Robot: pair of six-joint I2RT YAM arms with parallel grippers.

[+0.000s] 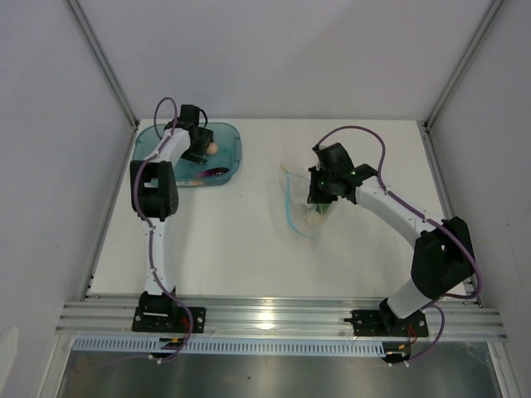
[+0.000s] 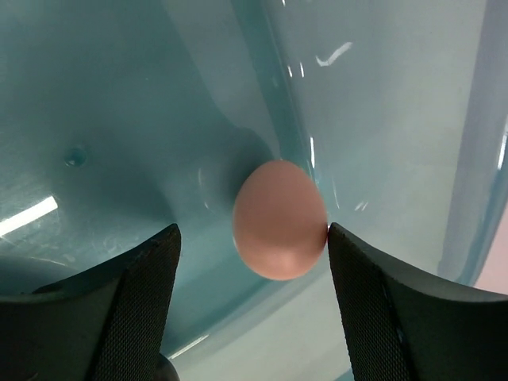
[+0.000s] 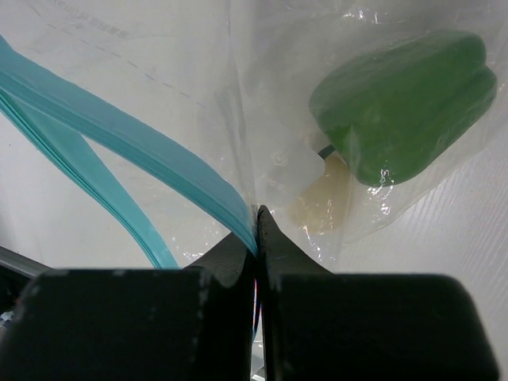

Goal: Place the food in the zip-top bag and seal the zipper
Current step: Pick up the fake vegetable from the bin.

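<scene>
Here, a pinkish egg-shaped ball (image 2: 279, 220) sits on the floor of the teal tub (image 2: 381, 95), close against the foot of its wall. Your left gripper (image 2: 252, 235) is spread wide around it, one finger on each side. The finger (image 2: 373, 302) nearer the wall touches the ball or sits just beside it; the other has a clear gap. From overhead, a dark purple eggplant (image 1: 217, 172) lies in the same tub, near its front rim.

Well apart, toward the middle of the table (image 1: 249, 257), lies the zip-top bag (image 1: 300, 207). Your right gripper (image 3: 258, 218) is pinched tight on the light-blue zipper (image 3: 119, 131) strip. The strip's two runs spread apart, so the mouth reads as open. Inside are a green pepper (image 3: 405, 103) and a pale cream ball (image 3: 317, 202) beneath it.

You look about halfway: two items bagged, two in the tub, zipper not yet closed. The step in hand is picking up the pinkish ball. Next, close the left fingers squarely across its widest part; it is round and smooth and could slip toward the wall.

The tub wall crowds one finger, so there is little room on that side. Lift above the rim before crossing. The table between tub and bag shows nothing in the path. The bag is floppy, so its mouth may sag.
</scene>
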